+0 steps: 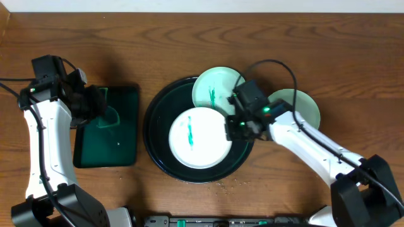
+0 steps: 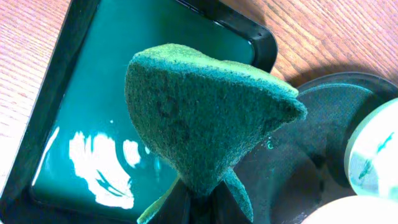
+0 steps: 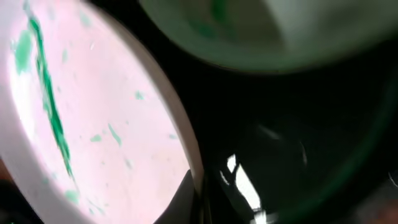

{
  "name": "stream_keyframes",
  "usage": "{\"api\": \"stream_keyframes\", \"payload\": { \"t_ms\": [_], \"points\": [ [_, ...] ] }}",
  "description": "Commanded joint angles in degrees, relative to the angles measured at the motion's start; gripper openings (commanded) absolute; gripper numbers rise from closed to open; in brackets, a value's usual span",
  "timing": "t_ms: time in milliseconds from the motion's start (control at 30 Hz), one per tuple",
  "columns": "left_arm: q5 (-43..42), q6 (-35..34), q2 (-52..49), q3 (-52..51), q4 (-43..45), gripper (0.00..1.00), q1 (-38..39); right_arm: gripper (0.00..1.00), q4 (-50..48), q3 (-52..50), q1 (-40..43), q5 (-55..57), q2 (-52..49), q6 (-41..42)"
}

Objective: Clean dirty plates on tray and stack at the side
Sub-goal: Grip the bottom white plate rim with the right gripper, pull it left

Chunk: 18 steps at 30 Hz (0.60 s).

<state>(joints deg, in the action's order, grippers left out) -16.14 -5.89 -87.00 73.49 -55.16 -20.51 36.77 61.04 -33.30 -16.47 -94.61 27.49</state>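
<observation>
Three dirty plates (image 1: pixel 197 139) (image 1: pixel 216 88) (image 1: pixel 304 104), two trays (image 1: pixel 156 129), one sponge (image 2: pixel 199 118)

I see a brown wood table (image 1: pixel 315 38) with grain lines. The green sponge (image 2: pixel 205 118) looks rough and fuzzy. The green tray (image 2: pixel 93 93) is smooth and shiny. The round black tray (image 1: pixel 159 110) shines too. The white plate (image 1: pixel 205 148) looks smooth.
</observation>
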Motion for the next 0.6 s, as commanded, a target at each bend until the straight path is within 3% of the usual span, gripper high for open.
{"api": "stream_keyframes", "payload": {
  "t_ms": [0, 267, 567],
  "points": [
    [0.37, 1.01, 0.17, 0.72, -0.09, 0.07, 0.63, 0.01, -4.02, 2.47, -3.98, 1.88, -5.40, 4.96],
    [0.39, 0.98, 0.24, 0.72, -0.07, 0.08, 5.60, 0.01, 2.60, 11.96, -7.06, 2.89, -16.22, 4.57],
    [0.28, -2.25, 0.20, -0.35, -1.11, 0.08, 14.91, 0.01, 3.10, 12.46, -4.74, -0.11, -19.91, 6.34]
  ]
}}
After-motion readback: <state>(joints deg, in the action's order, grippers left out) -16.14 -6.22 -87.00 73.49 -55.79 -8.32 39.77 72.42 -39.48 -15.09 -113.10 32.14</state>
